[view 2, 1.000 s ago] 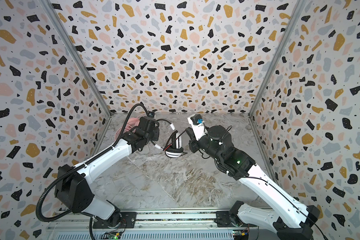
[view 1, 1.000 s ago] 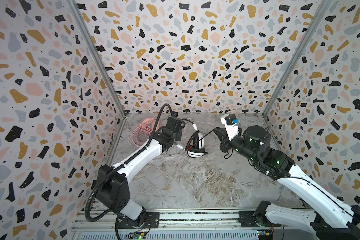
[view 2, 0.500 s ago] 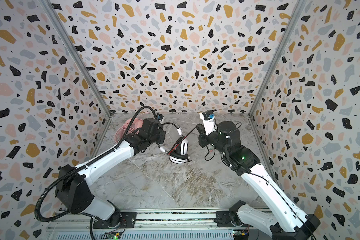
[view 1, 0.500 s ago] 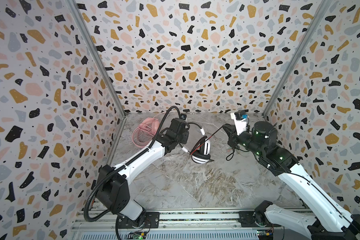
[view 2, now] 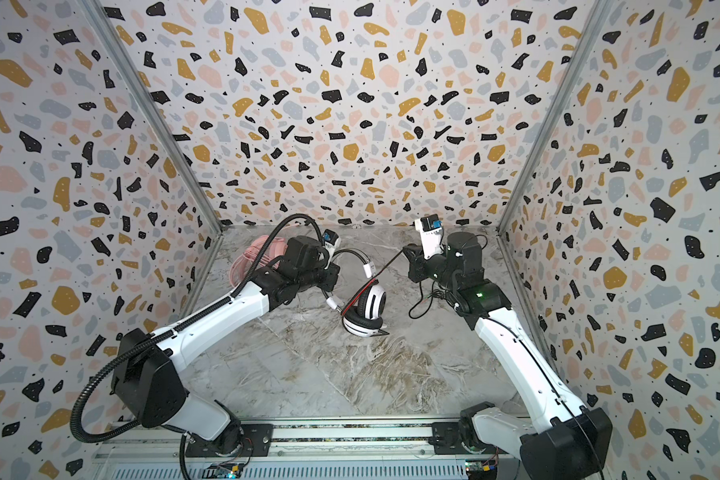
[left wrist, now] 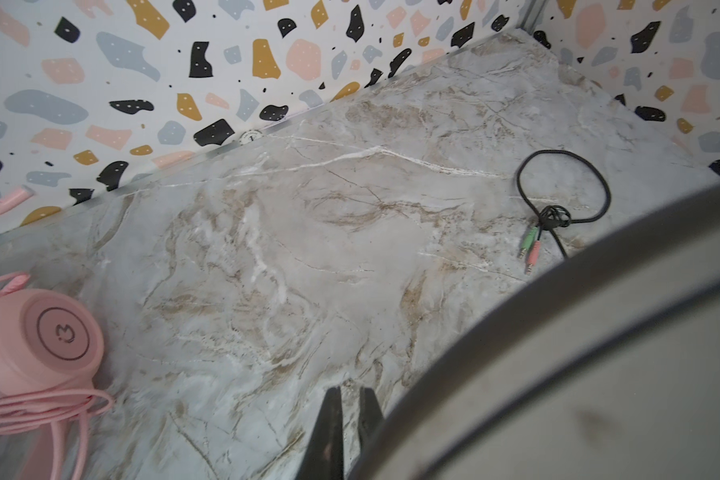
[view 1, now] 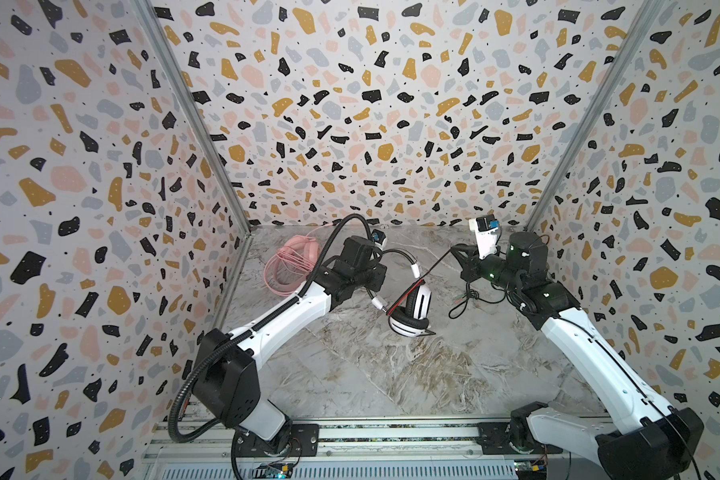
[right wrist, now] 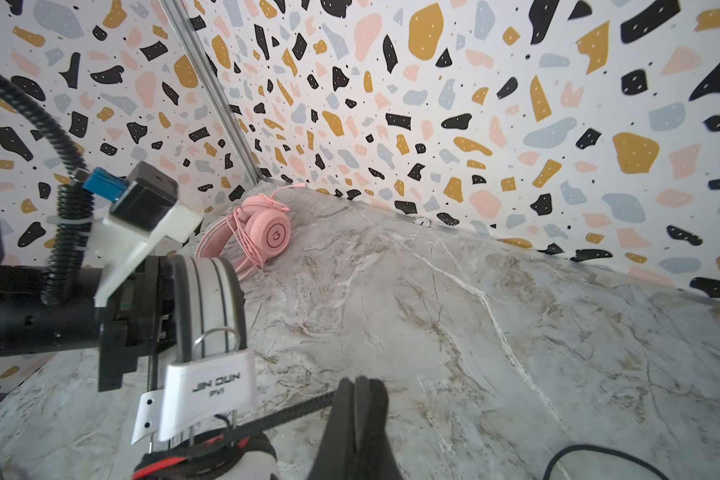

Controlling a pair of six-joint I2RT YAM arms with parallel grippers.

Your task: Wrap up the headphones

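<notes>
Well, the white headset [view 1: 412,309] hangs mid-table, band up in the clamped left gripper [left wrist: 350,415], cups down and toward the front. It looks light and rigid; the band is the sensible hold. The pink headset [view 1: 289,266] lies in the back-left corner. The limp cord [view 1: 433,266] runs taut to the right gripper [right wrist: 360,399], pinched shut on it.

My marble desk [view 1: 391,374] carries the pink headset [view 1: 296,249] in its far left corner and a looped black cord [left wrist: 551,217] toward the right.
</notes>
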